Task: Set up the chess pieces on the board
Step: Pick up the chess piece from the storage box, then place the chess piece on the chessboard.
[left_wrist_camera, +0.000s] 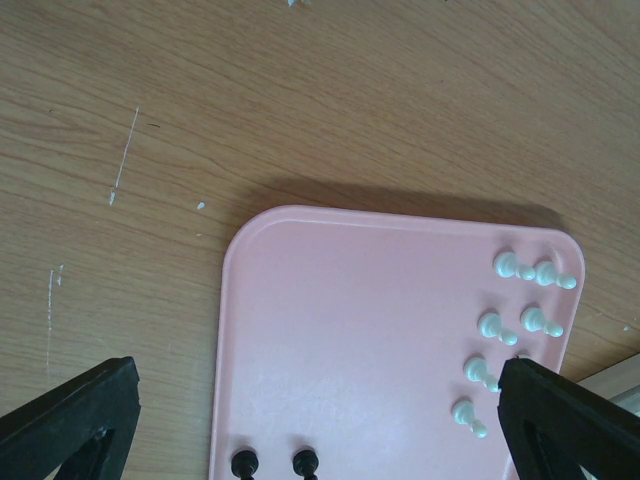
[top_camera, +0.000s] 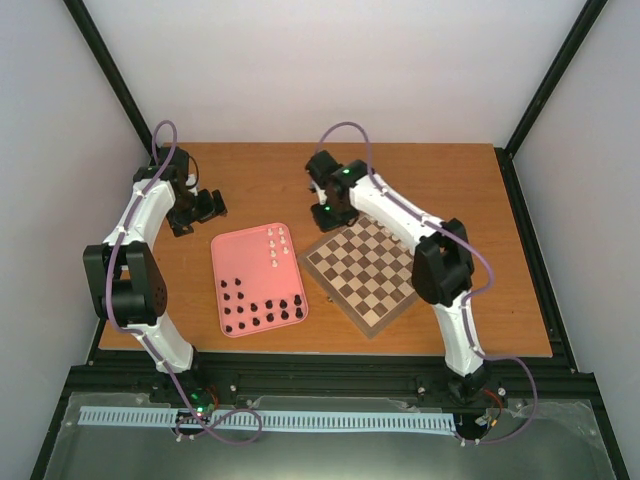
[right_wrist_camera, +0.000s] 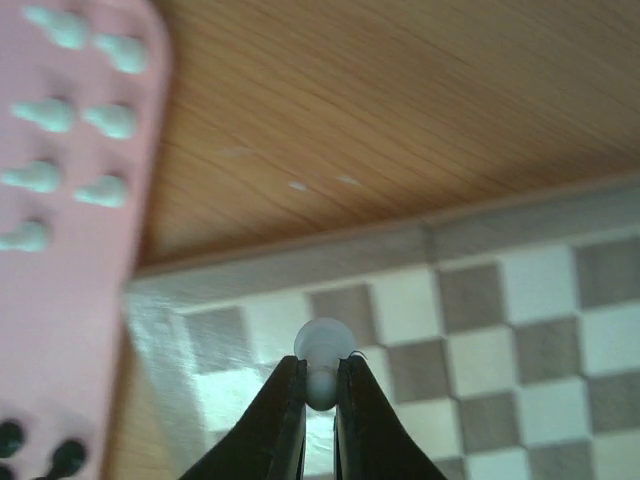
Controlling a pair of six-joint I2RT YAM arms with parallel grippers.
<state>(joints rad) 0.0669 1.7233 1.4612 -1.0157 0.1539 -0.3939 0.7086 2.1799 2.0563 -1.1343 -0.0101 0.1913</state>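
Right arm: stretched forward, elbow bent above the board (top_camera: pixel 365 275), with the right gripper (right_wrist_camera: pixel 320 378) lowered at its far-left corner.
Right jaws: closed tight on a cream-white piece (right_wrist_camera: pixel 324 345), pinched just under its round head.
Left arm: folded at the far left of the table (top_camera: pixel 430 180), with the left gripper (left_wrist_camera: pixel 318 375) held above bare table just off the pink tray's far-left corner.
Left jaws: spread wide, nothing between them.
Pieces: cream pieces (top_camera: pixel 278 245) are grouped in the tray's far-right corner, and black pieces (top_camera: pixel 262 312) along its near side.
Surface: orange-brown wood grain; the tray lies just left of the angled board.
Room: white walls (top_camera: pixel 300 60), black posts (top_camera: pixel 110 70).
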